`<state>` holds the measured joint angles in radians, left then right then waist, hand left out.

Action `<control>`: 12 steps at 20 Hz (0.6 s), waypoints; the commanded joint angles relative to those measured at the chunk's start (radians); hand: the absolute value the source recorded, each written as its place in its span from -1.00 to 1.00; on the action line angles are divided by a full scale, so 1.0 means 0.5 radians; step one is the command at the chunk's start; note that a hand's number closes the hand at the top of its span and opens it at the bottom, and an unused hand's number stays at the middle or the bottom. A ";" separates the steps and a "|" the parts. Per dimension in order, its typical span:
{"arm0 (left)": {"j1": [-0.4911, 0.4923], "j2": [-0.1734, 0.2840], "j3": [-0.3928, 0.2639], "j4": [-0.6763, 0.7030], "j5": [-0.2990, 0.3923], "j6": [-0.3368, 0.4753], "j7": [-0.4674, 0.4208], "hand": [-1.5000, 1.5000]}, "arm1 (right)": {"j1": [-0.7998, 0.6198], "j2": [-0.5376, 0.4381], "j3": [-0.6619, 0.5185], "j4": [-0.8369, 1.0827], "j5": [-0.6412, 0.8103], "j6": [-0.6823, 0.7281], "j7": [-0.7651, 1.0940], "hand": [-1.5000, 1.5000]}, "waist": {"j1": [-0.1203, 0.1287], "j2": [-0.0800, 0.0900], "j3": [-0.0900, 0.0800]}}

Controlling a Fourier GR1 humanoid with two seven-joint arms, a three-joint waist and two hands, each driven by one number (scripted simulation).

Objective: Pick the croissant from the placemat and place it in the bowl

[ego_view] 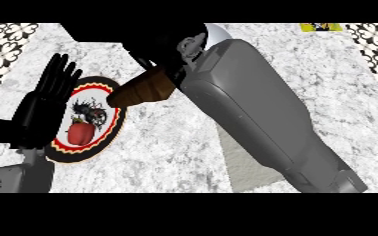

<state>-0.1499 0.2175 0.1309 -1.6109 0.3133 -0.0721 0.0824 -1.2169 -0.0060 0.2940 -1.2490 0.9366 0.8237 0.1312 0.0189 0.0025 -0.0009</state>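
Head view shows the right hand (173, 45) curled round one end of the croissant (142, 91), which hangs above the edge of the round plate (111, 125) on the marble tabletop (177, 150). Light, flaky and easily crushed, it is probably best held across its thick middle. The left hand (44, 105) rests spread at the left edge. The right forearm hides most of the white bowl (215, 30); the right hand's fingers merge into shadow.
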 commanded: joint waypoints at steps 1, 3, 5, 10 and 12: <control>-0.019 0.029 0.046 0.143 -0.003 -0.076 -0.120 0.00 | -0.210 0.011 -0.168 0.373 0.035 -0.237 -0.034 1.00 | 0.013 0.013 -0.002; 0.028 -0.008 -0.008 -0.027 0.021 -0.058 -0.037 0.00 | -0.164 0.011 -0.115 0.597 0.073 -0.493 -0.064 1.00 | 0.051 0.018 -0.001; -0.004 -0.040 -0.024 0.020 -0.050 0.017 -0.045 0.00 | -0.314 0.007 -0.240 0.752 0.079 -0.529 -0.137 1.00 | 0.032 0.015 0.000; -0.103 -0.053 -0.053 0.052 -0.047 0.016 -0.001 0.00 | -0.349 0.012 -0.168 1.213 -0.011 -0.933 -0.227 1.00 | 0.082 0.029 -0.001; 0.012 -0.108 -0.121 0.001 -0.083 0.009 -0.039 0.00 | -0.380 0.012 -0.257 1.363 0.008 -1.020 -0.331 1.00 | 0.101 0.037 -0.001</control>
<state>-0.1741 0.1932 0.1077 -1.5786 0.2938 -0.0826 0.0559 -1.3791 -0.0009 0.1976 -0.7139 0.9389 0.4195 0.0250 0.0555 0.0172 -0.0018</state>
